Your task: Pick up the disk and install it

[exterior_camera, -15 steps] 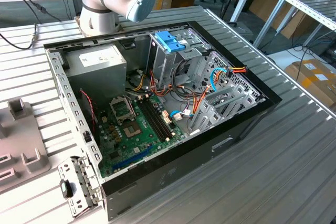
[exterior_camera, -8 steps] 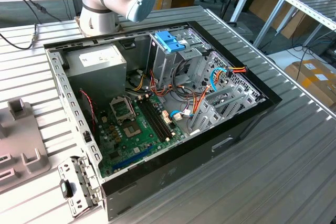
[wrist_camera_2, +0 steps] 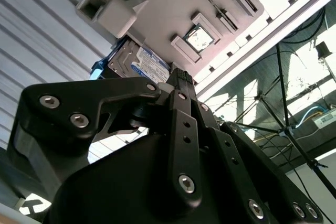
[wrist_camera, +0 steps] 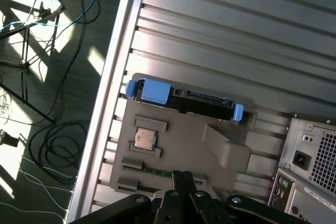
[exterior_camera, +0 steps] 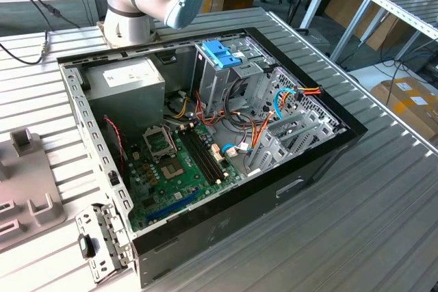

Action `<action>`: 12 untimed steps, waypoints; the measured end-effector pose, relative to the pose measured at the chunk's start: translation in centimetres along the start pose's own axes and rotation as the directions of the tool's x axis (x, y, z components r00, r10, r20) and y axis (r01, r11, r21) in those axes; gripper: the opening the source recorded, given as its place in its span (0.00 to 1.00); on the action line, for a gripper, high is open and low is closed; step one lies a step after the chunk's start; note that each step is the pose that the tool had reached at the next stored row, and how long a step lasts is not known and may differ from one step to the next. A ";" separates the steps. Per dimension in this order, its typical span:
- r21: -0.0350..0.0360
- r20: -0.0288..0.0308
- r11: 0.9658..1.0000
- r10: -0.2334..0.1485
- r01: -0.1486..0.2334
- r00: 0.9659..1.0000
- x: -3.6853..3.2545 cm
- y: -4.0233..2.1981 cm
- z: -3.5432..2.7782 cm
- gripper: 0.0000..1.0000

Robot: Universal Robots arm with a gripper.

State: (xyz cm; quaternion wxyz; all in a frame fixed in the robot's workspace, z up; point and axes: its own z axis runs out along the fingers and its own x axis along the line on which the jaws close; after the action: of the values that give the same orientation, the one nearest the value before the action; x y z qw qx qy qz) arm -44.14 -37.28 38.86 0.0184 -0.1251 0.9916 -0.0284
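The disk [wrist_camera: 185, 101] is a dark drive in bright blue rails with a blue tab at one end. It rests at the edge of a grey holder [wrist_camera: 184, 140] on the ribbed metal table. In the second wrist view the disk [wrist_camera_2: 143, 61] shows its labelled face beyond the black finger links. My gripper [wrist_camera: 182, 176] hangs above the holder, apart from the disk, with its fingertips together and nothing between them. In the second wrist view the gripper [wrist_camera_2: 181, 75] points towards the holder.
The open computer case [exterior_camera: 321, 162] sits mid-table, with a blue handle [exterior_camera: 220, 54] on top of its metal drive cage. A processor chip [wrist_camera: 145, 139] lies in the grey holder [exterior_camera: 27, 189]. The case's rear panel [wrist_camera: 310, 166] is close by. Cables and a stand lie beyond the table edge [wrist_camera: 107, 103].
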 end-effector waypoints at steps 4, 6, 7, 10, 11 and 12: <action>0.000 0.001 1.000 -0.012 0.012 1.000 0.00 0.00 0.00 0.11; -0.001 0.001 1.000 -0.022 0.022 1.000 0.00 0.00 0.00 0.11; -0.001 0.002 1.000 -0.025 0.025 1.000 0.00 0.00 0.00 0.11; -0.001 0.002 0.999 -0.039 0.039 0.999 0.00 0.00 0.00 0.11; -0.001 0.003 0.999 -0.043 0.043 0.999 0.00 0.00 0.00 0.11; -0.001 0.003 0.999 -0.045 0.045 0.999 0.00 0.00 0.00 0.11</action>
State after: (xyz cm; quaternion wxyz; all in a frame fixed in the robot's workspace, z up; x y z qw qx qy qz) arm -44.14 -37.28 38.87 0.0190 -0.1476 0.9885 -0.0280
